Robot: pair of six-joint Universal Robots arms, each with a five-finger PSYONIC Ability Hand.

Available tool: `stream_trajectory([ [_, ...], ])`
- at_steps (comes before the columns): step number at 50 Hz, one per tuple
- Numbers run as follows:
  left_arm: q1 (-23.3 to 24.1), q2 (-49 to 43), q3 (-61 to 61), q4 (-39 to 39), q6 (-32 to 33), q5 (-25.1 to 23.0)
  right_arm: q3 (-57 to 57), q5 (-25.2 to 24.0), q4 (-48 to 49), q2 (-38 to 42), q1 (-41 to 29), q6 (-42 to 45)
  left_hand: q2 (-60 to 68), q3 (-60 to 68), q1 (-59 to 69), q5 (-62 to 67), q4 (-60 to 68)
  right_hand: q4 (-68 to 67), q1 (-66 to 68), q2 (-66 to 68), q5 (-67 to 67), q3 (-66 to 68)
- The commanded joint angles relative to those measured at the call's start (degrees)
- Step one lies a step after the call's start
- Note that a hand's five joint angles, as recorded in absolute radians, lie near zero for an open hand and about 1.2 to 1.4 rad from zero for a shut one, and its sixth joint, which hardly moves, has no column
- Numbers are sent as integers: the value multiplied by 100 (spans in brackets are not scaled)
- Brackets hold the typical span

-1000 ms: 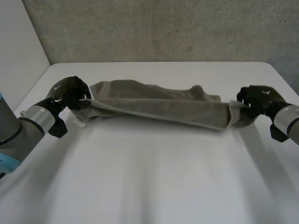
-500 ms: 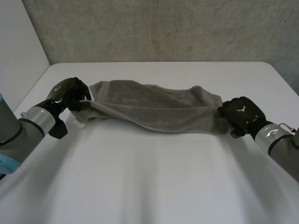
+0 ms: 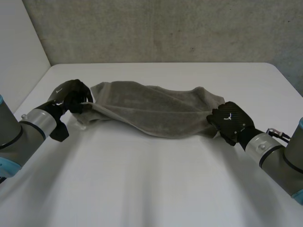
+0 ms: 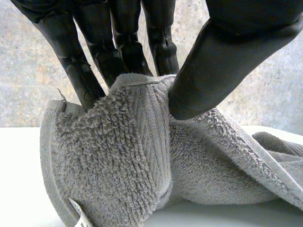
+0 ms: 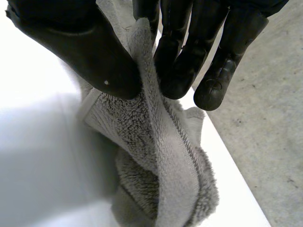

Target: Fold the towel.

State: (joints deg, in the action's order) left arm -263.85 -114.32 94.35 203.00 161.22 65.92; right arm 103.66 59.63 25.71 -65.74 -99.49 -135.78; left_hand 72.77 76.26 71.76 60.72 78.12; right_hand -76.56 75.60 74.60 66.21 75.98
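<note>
Grey towel (image 3: 156, 113) is strung out sideways across the far half of the white bench (image 3: 156, 189), bunched into a long rumpled strip. Left hand (image 3: 71, 94) has its fingers (image 4: 90, 61) and thumb clamped on the left end, and right hand (image 3: 230, 122) pinches the right end the same way.
</note>
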Motion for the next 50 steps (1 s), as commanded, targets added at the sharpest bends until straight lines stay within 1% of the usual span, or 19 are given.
stream_trajectory([
  [1, 0, 112, -57, -6, 15, -9, -274, 102, -311, -648, -80, -447, 723, 374, 824, 928, 188, -344, 440, 540, 379, 402],
  [2, 0, 181, -100, -14, 24, -9, -276, 102, -312, -650, -80, -449, 723, 374, 824, 928, 188, -344, 440, 540, 379, 402],
  [4, 0, 270, -127, -32, 24, -9, -608, 145, -635, -1018, -54, -1166, 723, 374, 824, 928, 188, -344, 440, 540, 379, 402],
  [5, -9, 392, -162, -49, 24, -1, -610, 146, -637, -1019, -53, -1170, 723, 374, 824, 928, 188, -344, 440, 540, 379, 402],
  [7, -9, 506, -197, -58, 32, -1, -1021, 207, -1066, -1247, -27, -2114, 723, 374, 824, 928, 188, -344, 440, 540, 379, 402],
  [10, -26, 761, -241, -102, 59, -18, -1243, 207, -1305, -1345, 8, -2585, 723, 374, 824, 928, 188, -344, 440, 540, 379, 402],
  [14, -149, 1235, -285, -304, 59, -158, -1786, 181, -2234, -1713, 455, -3410, 723, 374, 824, 928, 188, -344, 440, 540, 379, 402],
  [20, -369, 1886, -460, -839, 59, -352, -2200, 154, -2868, -2266, 579, -3551, 723, 374, 824, 928, 188, -344, 440, 540, 379, 402],
  [25, -378, 2290, -794, -1314, 41, -405, -2621, 242, -2975, -2750, 606, -3814, 723, 374, 824, 928, 188, -344, 440, 540, 379, 402],
  [32, -430, 2406, -1277, -1719, 41, -414, -3290, 102, -3204, -2760, 957, -4097, 723, 374, 824, 928, 188, -344, 440, 540, 379, 402],
  [35, -483, 2309, -1463, -1781, 41, -405, -3519, 58, -3344, -2408, 1089, -4062, 723, 374, 824, 928, 188, -344, 440, 540, 379, 402],
  [37, -545, 2169, -1560, -1781, 50, -405, -3799, 49, -3432, -1796, 1063, -3957, 723, 374, 824, 928, 188, -344, 440, 540, 379, 402],
  [39, -650, 1565, -1857, -1798, 59, -414, -3958, 67, -3520, -1494, 1036, -3851, 723, 374, 824, 928, 188, -344, 440, 540, 379, 402],
  [41, -650, 1292, -2041, -1816, 59, -414, -4256, 67, -3765, -961, 958, -3519, 723, 374, 824, 928, 188, -344, 440, 540, 379, 402],
  [42, -650, 1290, -2043, -1816, 59, -414, -4257, 67, -3766, -958, 957, -3517, 723, 374, 824, 928, 188, -344, 440, 540, 379, 402],
  [44, -598, 582, -2445, -1825, 68, -414, -4616, 172, -3941, -425, 704, -3149, 723, 374, 824, 928, 188, -344, 440, 540, 379, 402],
  [45, -598, 578, -2447, -1825, 68, -414, -4618, 172, -3942, -422, 702, -3147, 723, 374, 824, 928, 188, -344, 440, 540, 379, 402],
  [47, -536, -87, -2937, -1825, 76, -414, -5177, 259, -4056, 287, 187, -2937, 723, 374, 824, 928, 188, -344, 440, 540, 379, 402],
  [50, -510, -398, -3186, -1825, 76, -414, -5435, 374, -4100, 580, -9, -2875, 723, 374, 824, 928, 188, -344, 440, 540, 379, 402],
])
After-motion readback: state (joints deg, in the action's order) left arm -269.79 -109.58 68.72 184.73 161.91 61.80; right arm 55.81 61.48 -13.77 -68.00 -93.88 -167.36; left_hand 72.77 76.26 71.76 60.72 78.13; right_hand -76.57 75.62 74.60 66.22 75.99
